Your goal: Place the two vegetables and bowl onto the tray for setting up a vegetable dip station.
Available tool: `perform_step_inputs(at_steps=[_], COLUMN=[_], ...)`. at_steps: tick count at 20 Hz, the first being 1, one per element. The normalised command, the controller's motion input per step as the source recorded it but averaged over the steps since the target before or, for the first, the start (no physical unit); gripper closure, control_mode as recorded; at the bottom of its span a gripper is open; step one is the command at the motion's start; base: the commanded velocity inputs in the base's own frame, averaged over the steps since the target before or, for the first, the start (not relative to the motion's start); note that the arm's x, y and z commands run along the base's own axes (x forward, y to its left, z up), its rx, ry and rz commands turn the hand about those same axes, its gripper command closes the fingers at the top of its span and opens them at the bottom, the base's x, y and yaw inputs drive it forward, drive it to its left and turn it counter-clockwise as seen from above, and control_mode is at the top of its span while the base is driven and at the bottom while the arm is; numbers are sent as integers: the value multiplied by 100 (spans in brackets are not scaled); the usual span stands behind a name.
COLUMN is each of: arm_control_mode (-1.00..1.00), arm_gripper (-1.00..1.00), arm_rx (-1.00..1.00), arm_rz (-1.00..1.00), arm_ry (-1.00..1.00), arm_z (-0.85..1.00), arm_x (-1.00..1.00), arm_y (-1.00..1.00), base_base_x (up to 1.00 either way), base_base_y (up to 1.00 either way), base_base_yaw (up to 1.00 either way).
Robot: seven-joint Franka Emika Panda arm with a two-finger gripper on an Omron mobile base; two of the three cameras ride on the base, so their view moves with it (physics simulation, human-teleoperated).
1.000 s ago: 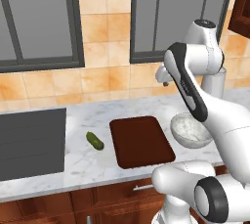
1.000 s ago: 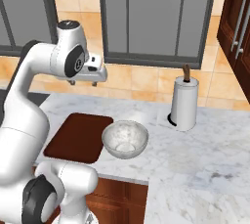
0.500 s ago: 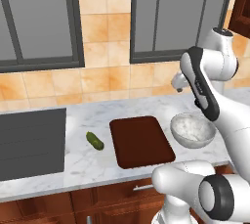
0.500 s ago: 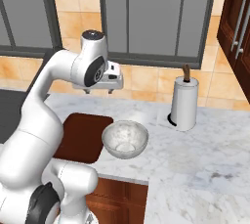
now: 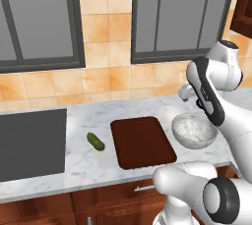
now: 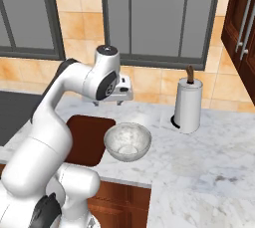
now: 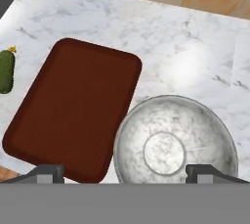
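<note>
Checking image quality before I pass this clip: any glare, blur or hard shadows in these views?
Hand view: a soft bright glare patch on the marble counter above the bowl; edges sharp. Left base view: even light, only a faint shadow under the cucumber. Right base view: the paper towel holder casts little shadow; no blur.

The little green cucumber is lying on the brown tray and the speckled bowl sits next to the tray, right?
Not quite. The small dark green cucumber lies on the white marble counter beside the flat reddish-brown tray, not on it, as the left base view shows. The round speckled white-grey bowl does sit next to the tray.
</note>
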Motion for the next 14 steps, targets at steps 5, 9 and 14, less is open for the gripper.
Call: perform_step_inputs(at_steps=[5, 9, 14], arm_control_mode=[-100, -100, -100], arm_gripper=[-100, -100, -100], arm_rx=[-4, -10, -4], arm_rz=[2, 1, 0], arm_ry=[2, 1, 4], arm_z=[-59, -59, -45], arm_x=[-2, 0, 0], arm_y=[0, 0, 0], base_base_x=[0, 0, 0], base_base_y=[0, 0, 0], base_base_yaw=[0, 0, 0])
